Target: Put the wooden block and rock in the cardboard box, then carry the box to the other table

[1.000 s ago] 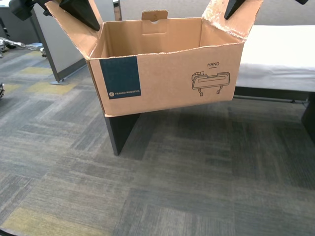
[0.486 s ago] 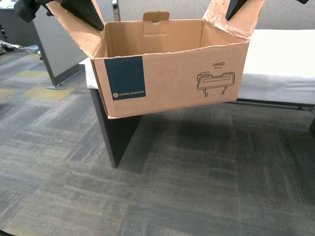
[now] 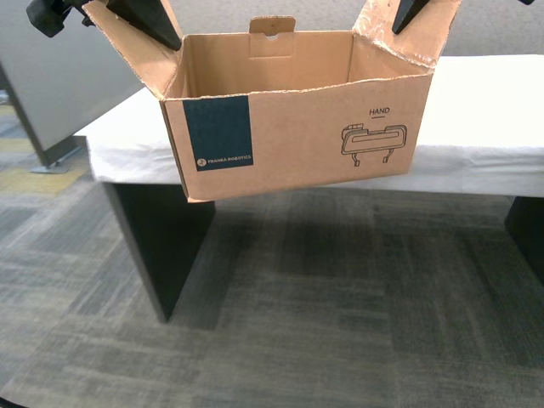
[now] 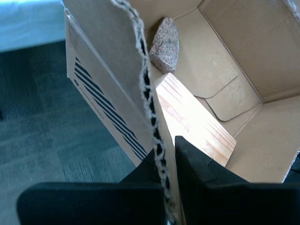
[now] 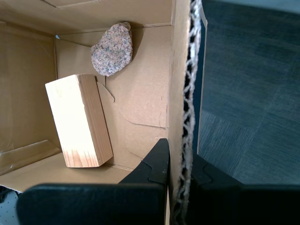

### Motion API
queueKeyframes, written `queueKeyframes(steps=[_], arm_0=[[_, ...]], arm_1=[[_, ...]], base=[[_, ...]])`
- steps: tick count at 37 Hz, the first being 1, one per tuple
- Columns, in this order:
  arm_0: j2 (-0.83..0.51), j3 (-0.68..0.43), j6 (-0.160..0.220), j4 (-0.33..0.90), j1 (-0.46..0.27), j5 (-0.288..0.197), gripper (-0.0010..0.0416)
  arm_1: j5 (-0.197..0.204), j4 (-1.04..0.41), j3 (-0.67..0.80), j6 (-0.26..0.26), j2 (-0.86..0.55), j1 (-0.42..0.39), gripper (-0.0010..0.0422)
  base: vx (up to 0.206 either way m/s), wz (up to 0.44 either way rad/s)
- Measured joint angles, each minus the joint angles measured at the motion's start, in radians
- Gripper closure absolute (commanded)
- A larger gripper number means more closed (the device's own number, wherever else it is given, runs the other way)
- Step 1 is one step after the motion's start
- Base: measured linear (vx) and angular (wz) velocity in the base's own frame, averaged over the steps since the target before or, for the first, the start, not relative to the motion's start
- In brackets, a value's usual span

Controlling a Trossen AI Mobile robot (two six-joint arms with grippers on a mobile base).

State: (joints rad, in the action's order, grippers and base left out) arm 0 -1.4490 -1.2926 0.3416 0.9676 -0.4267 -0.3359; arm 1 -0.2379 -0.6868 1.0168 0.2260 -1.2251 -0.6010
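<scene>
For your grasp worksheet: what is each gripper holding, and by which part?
Both hold the cardboard box: my first gripper pinches one side flap's edge, my second gripper the opposite flap's edge.

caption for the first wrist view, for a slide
My first gripper clamped on a side flap of the cardboard box, with the wooden block and the rock lying inside.

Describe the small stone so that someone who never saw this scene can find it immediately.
Look inside the brown cardboard box that my two grippers hold up by its side flaps, in front of the white-covered table. On its floor, by the middle of one wall, lies the rounded pinkish speckled rock. Its only neighbour, the pale rectangular wooden block, is flat-faced, smooth and larger.
</scene>
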Motion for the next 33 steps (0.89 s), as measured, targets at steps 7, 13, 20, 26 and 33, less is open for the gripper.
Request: queueKeyframes(steps=[7, 13, 20, 26, 33], arm_0=[[0.0, 0.0, 0.0, 0.005, -0.003, 0.001, 0.0407], [0.0, 0.0, -0.003, 0.02, -0.003, 0.001, 0.0406], [0.0, 0.0, -0.009, 0.02, -0.005, 0.001, 0.0406], [0.0, 0.0, -0.009, 0.02, -0.006, 0.002, 0.0406], [0.0, 0.0, -0.026, 0.019, -0.006, 0.002, 0.0406]], arm_1=[[0.0, -0.001, -0.001, 0.0, 0.0, 0.0, 0.0413], [-0.001, -0.003, -0.001, 0.005, 0.0, 0.0, 0.0413], [-0.002, -0.002, -0.002, 0.022, 0.0, 0.0, 0.0413], [0.002, -0.002, -0.002, 0.022, 0.0, 0.0, 0.0413], [0.019, -0.002, -0.003, 0.028, 0.0, 0.0, 0.0413]], base=[[0.221, -0.142], [0.219, -0.175], [0.221, -0.076], [0.217, -0.039], [0.215, -0.01]])
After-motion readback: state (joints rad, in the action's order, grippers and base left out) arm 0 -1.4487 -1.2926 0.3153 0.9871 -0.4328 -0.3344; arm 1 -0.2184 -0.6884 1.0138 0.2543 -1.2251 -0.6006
